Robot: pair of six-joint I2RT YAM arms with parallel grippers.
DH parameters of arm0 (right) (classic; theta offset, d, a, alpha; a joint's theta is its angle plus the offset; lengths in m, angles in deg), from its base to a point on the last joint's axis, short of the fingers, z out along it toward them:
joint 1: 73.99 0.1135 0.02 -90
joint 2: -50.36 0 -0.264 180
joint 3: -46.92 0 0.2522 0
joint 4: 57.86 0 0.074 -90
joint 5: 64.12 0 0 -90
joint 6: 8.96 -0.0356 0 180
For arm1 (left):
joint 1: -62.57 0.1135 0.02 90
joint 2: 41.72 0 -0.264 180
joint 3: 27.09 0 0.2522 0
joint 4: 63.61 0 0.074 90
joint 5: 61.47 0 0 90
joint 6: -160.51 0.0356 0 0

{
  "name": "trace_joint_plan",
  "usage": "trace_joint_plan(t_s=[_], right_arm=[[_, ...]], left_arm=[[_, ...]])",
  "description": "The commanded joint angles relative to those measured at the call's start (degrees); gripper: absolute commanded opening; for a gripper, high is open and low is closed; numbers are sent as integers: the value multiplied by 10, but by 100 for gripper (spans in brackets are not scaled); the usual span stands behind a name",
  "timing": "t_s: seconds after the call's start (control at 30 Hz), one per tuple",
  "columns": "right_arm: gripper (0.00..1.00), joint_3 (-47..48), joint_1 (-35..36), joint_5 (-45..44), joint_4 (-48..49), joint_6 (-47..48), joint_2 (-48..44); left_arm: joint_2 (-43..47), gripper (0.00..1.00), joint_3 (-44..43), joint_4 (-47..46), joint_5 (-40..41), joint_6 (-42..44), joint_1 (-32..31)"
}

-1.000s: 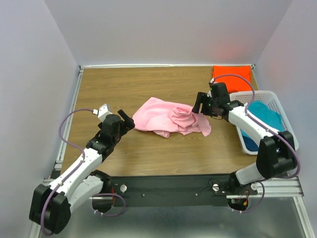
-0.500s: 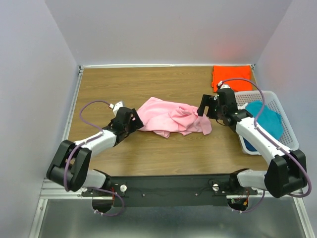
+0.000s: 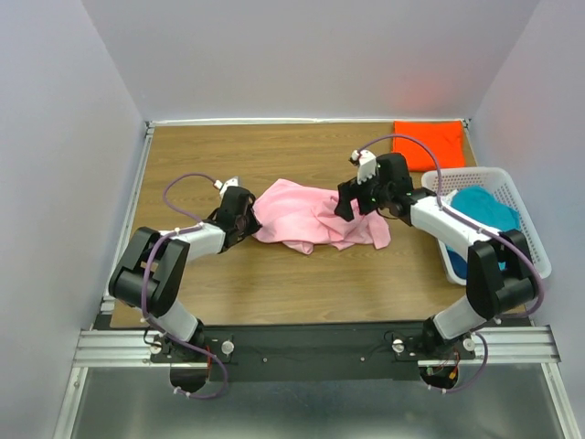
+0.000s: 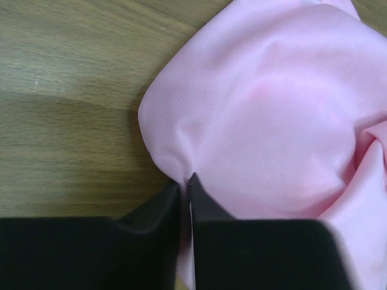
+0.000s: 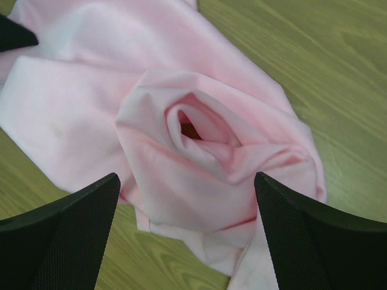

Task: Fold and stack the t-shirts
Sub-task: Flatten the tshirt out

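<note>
A crumpled light pink t-shirt [image 3: 311, 215] lies in the middle of the wooden table [image 3: 274, 274]. My left gripper [image 3: 249, 217] is at the shirt's left edge. In the left wrist view its jaws are shut on a pinch of the pink t-shirt [image 4: 266, 115], with cloth showing between the left gripper's [image 4: 185, 181] tips. My right gripper [image 3: 347, 203] hangs over the shirt's right half. In the right wrist view my right gripper [image 5: 187, 187] is open, its fingers [image 5: 72, 223] on either side of a bunched fold of the pink t-shirt [image 5: 193, 157]. A folded orange t-shirt [image 3: 428, 143] lies at the back right corner. A teal t-shirt [image 3: 486, 212] sits in the basket.
A white lattice basket [image 3: 530, 229] stands at the right edge of the table, beside my right arm. Walls close in the table on the left, back and right. A metal rail runs along the near edge.
My left gripper reached right to the shirt's left edge and shut on the cloth. My right gripper opened wide and moved left over the shirt's right half.
</note>
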Motion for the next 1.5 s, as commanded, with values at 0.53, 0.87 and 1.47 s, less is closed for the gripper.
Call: trace_joint_plan(t_s=[0.53, 0.87, 1.47], right_arm=[[51, 92, 25, 73, 26, 139, 148], [1, 82, 26, -8, 28, 62, 19], [1, 225, 26, -33, -70, -76, -368]], left_arm=[[90, 0, 19, -10, 12, 29, 4], [170, 0, -9, 31, 41, 38, 4], [609, 0, -168, 64, -14, 56, 2]])
